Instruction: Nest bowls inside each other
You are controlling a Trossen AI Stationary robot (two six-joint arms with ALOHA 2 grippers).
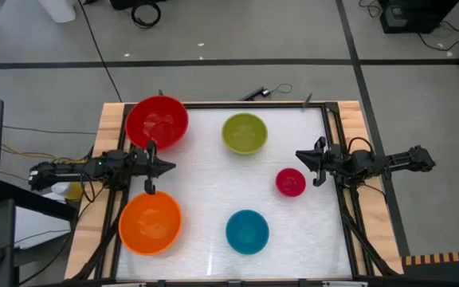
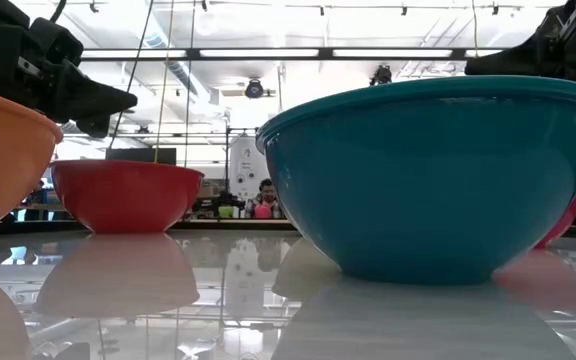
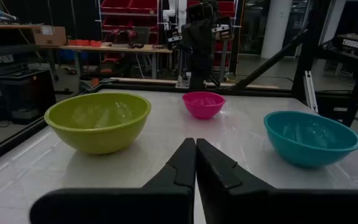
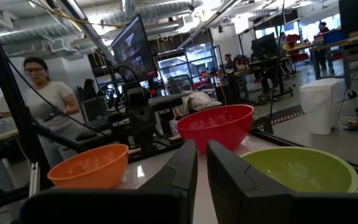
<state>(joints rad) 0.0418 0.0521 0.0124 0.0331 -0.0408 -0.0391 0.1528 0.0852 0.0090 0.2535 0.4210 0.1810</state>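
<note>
Five bowls stand apart on their bases, mouths up, on the white table (image 1: 205,183): red (image 1: 157,122) at the far left, orange (image 1: 150,222) at the near left, yellow-green (image 1: 244,132) at the far middle, blue (image 1: 247,231) at the near middle, and small magenta-pink (image 1: 290,182) toward the right. My left gripper (image 1: 170,166) hovers at the left edge between the red and orange bowls, pointing level and shut (image 3: 196,149). My right gripper (image 1: 300,155) hovers at the right edge, just beyond the magenta-pink bowl. Its fingers (image 4: 202,149) are together but for a thin slit, with nothing between them.
A dark frame rail (image 1: 331,127) and wooden border (image 1: 111,119) ring the table. Loose cable and a small tool (image 1: 261,93) lie past the far edge. A person (image 4: 39,93) stands in the room beyond the left side. Bare table lies between the bowls at centre (image 1: 213,179).
</note>
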